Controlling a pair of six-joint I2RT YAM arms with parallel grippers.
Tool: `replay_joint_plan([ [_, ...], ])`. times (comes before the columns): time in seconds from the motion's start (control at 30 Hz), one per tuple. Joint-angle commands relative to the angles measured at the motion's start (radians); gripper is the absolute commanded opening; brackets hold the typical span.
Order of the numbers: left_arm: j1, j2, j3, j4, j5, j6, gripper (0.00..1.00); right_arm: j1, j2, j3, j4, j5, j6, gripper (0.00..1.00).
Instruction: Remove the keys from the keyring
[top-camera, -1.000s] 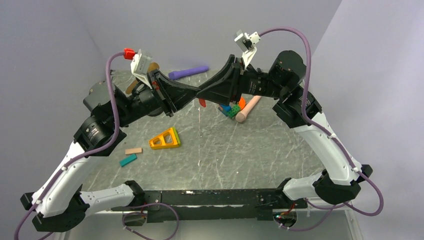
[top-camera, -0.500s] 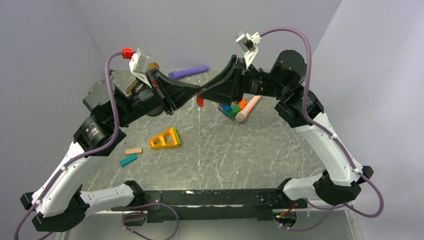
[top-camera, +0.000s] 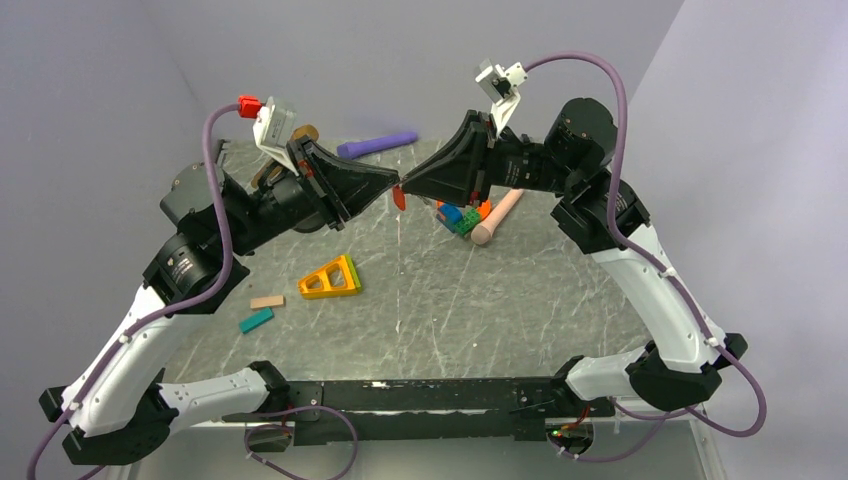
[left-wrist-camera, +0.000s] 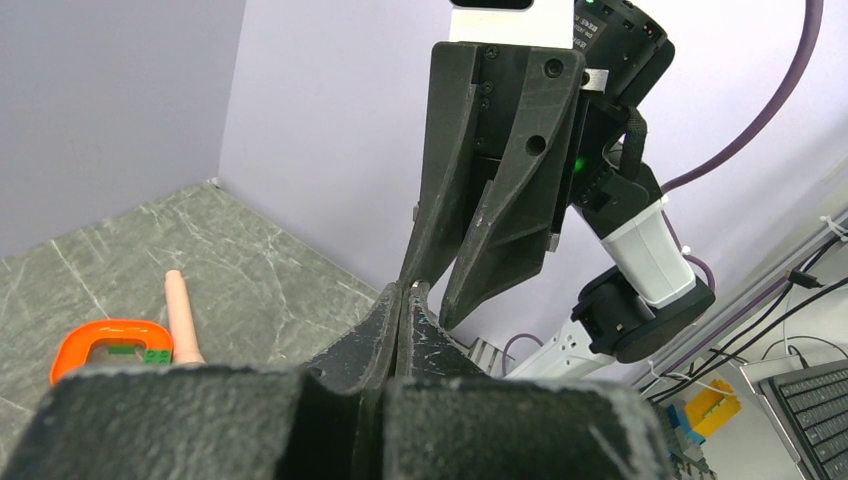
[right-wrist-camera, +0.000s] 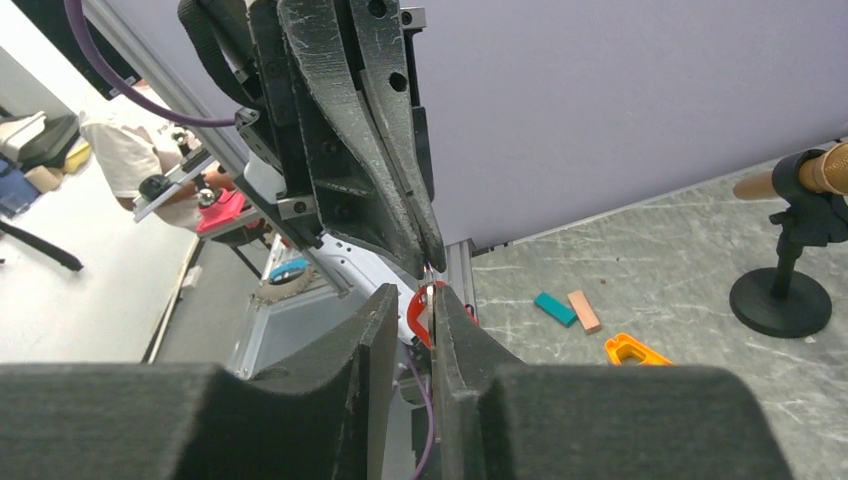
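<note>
We are pinching the left fingers (left-wrist-camera: 375, 330) shut against the right fingers (right-wrist-camera: 375, 340), whose state we cannot tell, the key (top-camera: 400, 198) hanging toward six o'clock beneath both.

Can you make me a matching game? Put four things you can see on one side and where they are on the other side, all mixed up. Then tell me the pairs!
Things:
1. red key
2. yellow triangle block
3. purple stick
4. teal block

Places:
A. next to a tan block
B. at the far edge of the table
C. hanging up in the air
D. lying nearest the middle of the table

Pairs: 1-C, 2-D, 3-B, 4-A
</note>
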Motion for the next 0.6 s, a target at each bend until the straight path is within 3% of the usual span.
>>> replay_joint_plan([
  [0.0, -0.001, -0.015, 0.035, 0.032, -0.006, -0.002, 0.0, -0.003, 0.0, 0.009, 0.062, -0.032, 0.02, 0.22],
  [0.13, -0.002, -0.014, 0.031, 0.038, -0.005, -0.006, 0.0, -0.002, 0.003, 0.009, 0.061, -0.037, 0.021, 0.14],
  [0.23, -0.001, -0.014, 0.028, 0.047, -0.006, -0.01, 0.0, -0.003, 0.007, 0.014, 0.057, -0.04, 0.02, 0.01],
  [0.43, -0.002, -0.001, 0.047, 0.006, 0.074, 0.008, 0.0, -0.002, 0.011, 0.026, 0.03, -0.038, 0.01, 0.0],
  [0.5, -0.002, 0.013, 0.09, -0.059, 0.104, 0.044, 0.17, -0.002, 0.011, 0.03, 0.011, -0.038, 0.0, 0.0],
  [0.57, -0.001, 0.018, 0.123, -0.111, 0.106, 0.079, 0.44, -0.003, 0.009, 0.027, -0.011, -0.036, -0.014, 0.0],
])
